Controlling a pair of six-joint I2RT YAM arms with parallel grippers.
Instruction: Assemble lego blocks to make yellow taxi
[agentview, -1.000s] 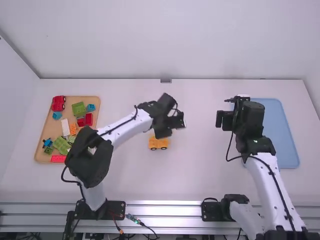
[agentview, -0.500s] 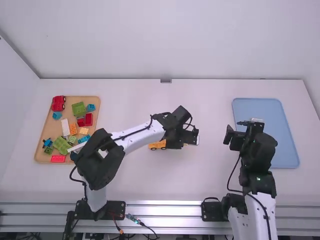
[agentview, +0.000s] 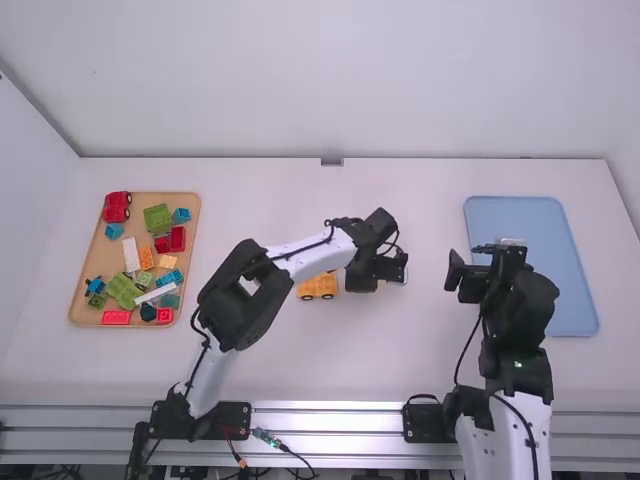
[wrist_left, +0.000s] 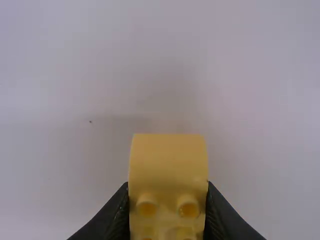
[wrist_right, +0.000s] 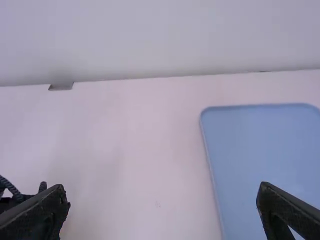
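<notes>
A yellow car base with dark wheels (agentview: 318, 287) stands on the middle of the table. Just right of it is my left gripper (agentview: 364, 278), low above the table. From the left wrist, a yellow block with a curved top and studs (wrist_left: 168, 165) is clamped between the fingers of my left gripper (wrist_left: 168, 205). My right gripper (agentview: 467, 272) hangs beside the left edge of the blue tray. In the right wrist view my right gripper (wrist_right: 162, 197) has its fingers wide apart and nothing between them.
At the left, an orange-tan tray (agentview: 76, 300) holds several loose blocks in red, green, blue, white and orange. A blue tray (agentview: 565, 270) lies at the right, partly behind the right arm. The left arm spans the table's left-middle part.
My left gripper has moved right and come down beside the car base. The right arm has drawn back toward its base, then stayed nearly still.
</notes>
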